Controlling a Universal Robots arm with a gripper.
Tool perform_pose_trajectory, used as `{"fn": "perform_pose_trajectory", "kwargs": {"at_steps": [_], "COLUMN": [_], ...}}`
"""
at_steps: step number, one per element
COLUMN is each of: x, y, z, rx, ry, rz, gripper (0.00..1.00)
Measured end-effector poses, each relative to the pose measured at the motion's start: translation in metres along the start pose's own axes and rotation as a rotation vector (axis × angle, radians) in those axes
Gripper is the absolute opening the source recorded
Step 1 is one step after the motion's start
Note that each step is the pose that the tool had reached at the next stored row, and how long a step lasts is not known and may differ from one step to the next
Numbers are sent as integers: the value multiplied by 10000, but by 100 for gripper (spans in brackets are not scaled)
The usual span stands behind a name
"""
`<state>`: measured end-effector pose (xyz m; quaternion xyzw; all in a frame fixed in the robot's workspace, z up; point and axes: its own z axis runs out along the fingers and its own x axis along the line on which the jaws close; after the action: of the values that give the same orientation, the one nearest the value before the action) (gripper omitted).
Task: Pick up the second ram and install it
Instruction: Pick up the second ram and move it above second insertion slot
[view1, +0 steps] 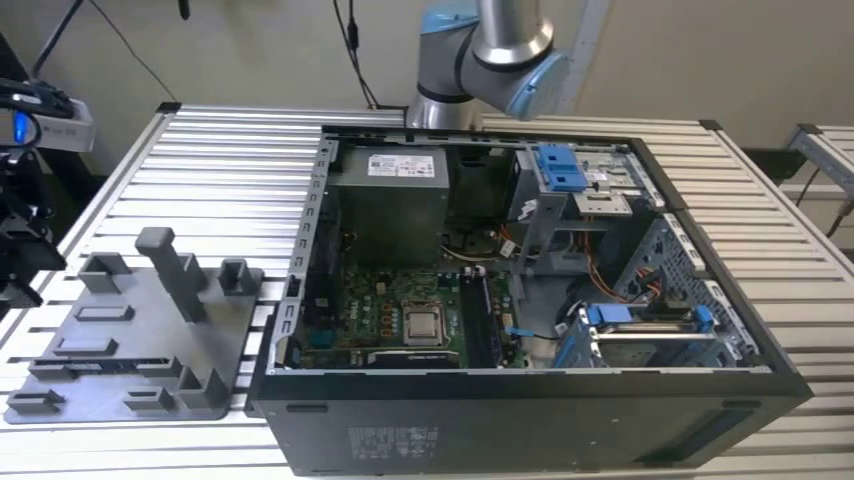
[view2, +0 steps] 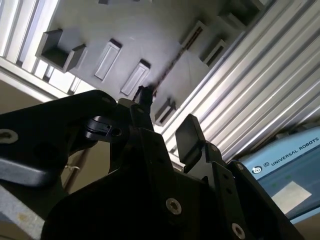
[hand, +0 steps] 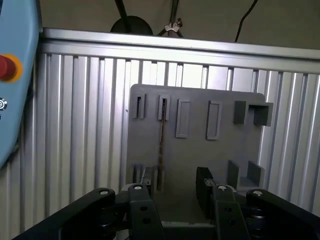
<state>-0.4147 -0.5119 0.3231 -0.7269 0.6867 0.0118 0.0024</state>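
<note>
The slatted metal table (view1: 227, 150) carries an open computer case (view1: 534, 430) across its middle, a green board (view1: 387, 300) lying flat on the case floor. A grey tray (view1: 147, 330) with upright posts sits beside the case toward the table's corner at the exterior view's left. The arm (view1: 494, 50) rises from the table's far edge behind the case. In the second wrist view the gripper (view2: 165, 117) hangs over that tray (view2: 150, 30), its two black fingers (view2: 187, 135) spread apart and clasping nothing. The second ram (view2: 167, 67) shows as a thin dark strip standing on edge on the tray, one end running up to a fingertip; I cannot tell whether they touch. The table's slats (view2: 260, 85) run past alongside. In the first wrist view the gripper (hand: 175, 187) again stands released over the tray (hand: 200, 155). The second ram (hand: 161, 140) runs edge-up across the tray between two slotted holders, in line with the gap between the fingers (hand: 204, 182) and nearer one of them.
</note>
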Motion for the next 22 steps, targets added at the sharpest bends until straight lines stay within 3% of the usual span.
{"fn": "perform_pose_trajectory", "kwargs": {"at_steps": [22], "x": [5], "y": [2], "z": [281], "rx": [-3], "ry": [1], "rz": [-112], "gripper": [48]}}
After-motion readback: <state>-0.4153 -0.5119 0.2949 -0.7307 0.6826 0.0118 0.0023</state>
